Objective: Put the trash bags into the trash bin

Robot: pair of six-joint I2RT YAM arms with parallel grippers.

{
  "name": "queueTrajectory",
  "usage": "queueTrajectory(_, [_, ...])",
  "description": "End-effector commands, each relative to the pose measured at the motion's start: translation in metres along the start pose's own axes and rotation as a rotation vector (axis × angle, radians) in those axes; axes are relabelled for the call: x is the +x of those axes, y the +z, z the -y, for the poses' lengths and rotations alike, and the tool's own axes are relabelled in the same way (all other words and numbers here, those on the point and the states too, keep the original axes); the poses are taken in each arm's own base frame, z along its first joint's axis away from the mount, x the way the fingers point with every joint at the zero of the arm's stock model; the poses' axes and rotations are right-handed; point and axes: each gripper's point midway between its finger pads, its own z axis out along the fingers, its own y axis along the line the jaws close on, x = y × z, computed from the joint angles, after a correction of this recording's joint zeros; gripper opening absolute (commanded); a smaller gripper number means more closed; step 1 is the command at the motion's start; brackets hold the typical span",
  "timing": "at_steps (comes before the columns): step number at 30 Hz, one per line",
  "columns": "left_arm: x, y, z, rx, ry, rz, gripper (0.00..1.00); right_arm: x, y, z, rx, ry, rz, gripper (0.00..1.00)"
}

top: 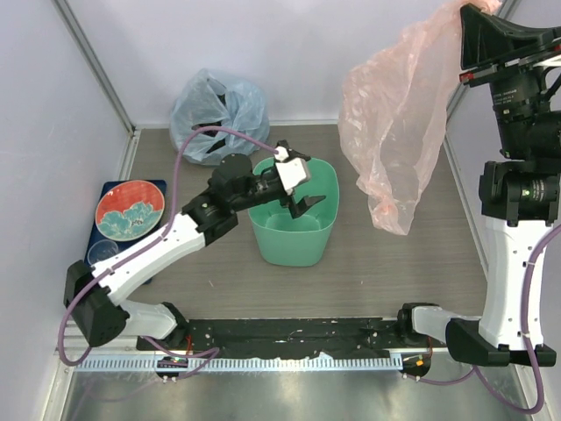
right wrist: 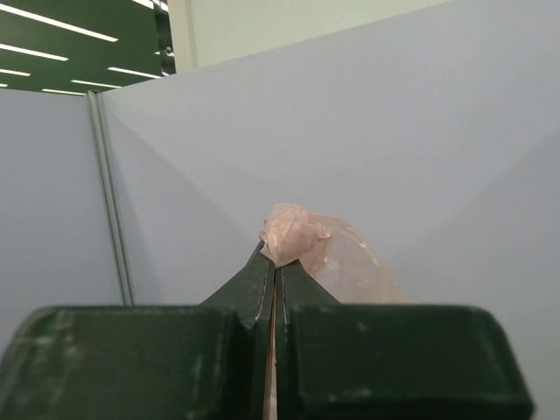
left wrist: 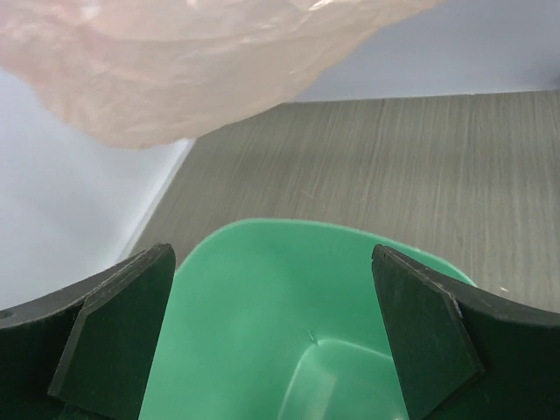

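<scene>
Two claws, three views. From above, your left claw hovers spread over the mouth of the green bin, which stands in the middle of the counter; the pink bag hangs in the air, up and right of the bin. Left wrist: the claw gapes wide, bin below, bag overhead. Right wrist: your right claw is pressed together, pinching a tuft of the pink bag.

Lighting: bright, even light is falling from overhead; ceiling strips are glowing in the right wrist view.
Shadows: the trash bin is casting only a faint, soft one on the counter.
Focus: the left fingers and the trash bag are blurring at close range.
</scene>
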Motion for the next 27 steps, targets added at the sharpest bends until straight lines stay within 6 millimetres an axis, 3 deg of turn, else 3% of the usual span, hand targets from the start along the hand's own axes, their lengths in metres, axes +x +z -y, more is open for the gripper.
queueTrajectory(1, [-0.064,0.016,-0.013,-0.069,0.176,0.246,1.0,-0.04,0.001,-0.03,-0.11,0.032,0.095,0.01])
queueTrajectory(2, [-0.075,0.02,-0.013,-0.093,0.205,0.297,1.0,-0.044,0.001,-0.034,-0.124,0.046,0.102,0.01])
queueTrajectory(3, [-0.071,0.028,-0.013,-0.108,0.216,0.301,1.0,-0.044,0.002,-0.035,-0.132,0.051,0.098,0.01])
queueTrajectory(5, [-0.089,0.031,-0.02,-0.193,0.249,0.373,1.0,-0.046,0.002,-0.041,-0.159,0.061,0.095,0.01])
queueTrajectory(7, [-0.095,0.036,-0.021,-0.224,0.26,0.407,1.0,-0.043,0.002,-0.042,-0.166,0.073,0.084,0.01])
queueTrajectory(13, [-0.127,0.042,-0.025,-0.358,0.313,0.508,1.0,-0.036,0.002,-0.05,-0.217,0.102,0.047,0.01])
queueTrajectory(15, [-0.144,0.038,-0.039,-0.417,0.291,0.531,0.97,-0.03,0.001,-0.052,-0.233,0.112,0.027,0.01])
queueTrajectory(18, [-0.167,0.027,-0.05,-0.457,0.28,0.557,0.62,-0.021,-0.003,-0.061,-0.286,0.119,-0.013,0.01])
queueTrajectory(19, [-0.17,0.024,-0.051,-0.456,0.276,0.552,0.44,-0.016,-0.004,-0.061,-0.295,0.128,-0.03,0.01])
queueTrajectory(21, [-0.195,0.007,-0.056,-0.47,0.264,0.588,0.25,-0.008,-0.008,-0.069,-0.345,0.138,-0.068,0.01])
queueTrajectory(22, [-0.197,0.004,-0.055,-0.461,0.258,0.576,0.19,-0.002,-0.009,-0.069,-0.352,0.158,-0.087,0.01])
queueTrajectory(23, [-0.212,-0.01,-0.058,-0.47,0.255,0.598,0.15,0.002,-0.01,-0.071,-0.364,0.171,-0.1,0.01])
queueTrajectory(25, [-0.216,-0.018,-0.056,-0.455,0.246,0.582,0.0,0.007,-0.012,-0.076,-0.403,0.181,-0.118,0.01])
queueTrajectory(27, [-0.228,-0.035,-0.056,-0.451,0.231,0.593,0.0,0.009,-0.013,-0.08,-0.429,0.207,-0.13,0.01])
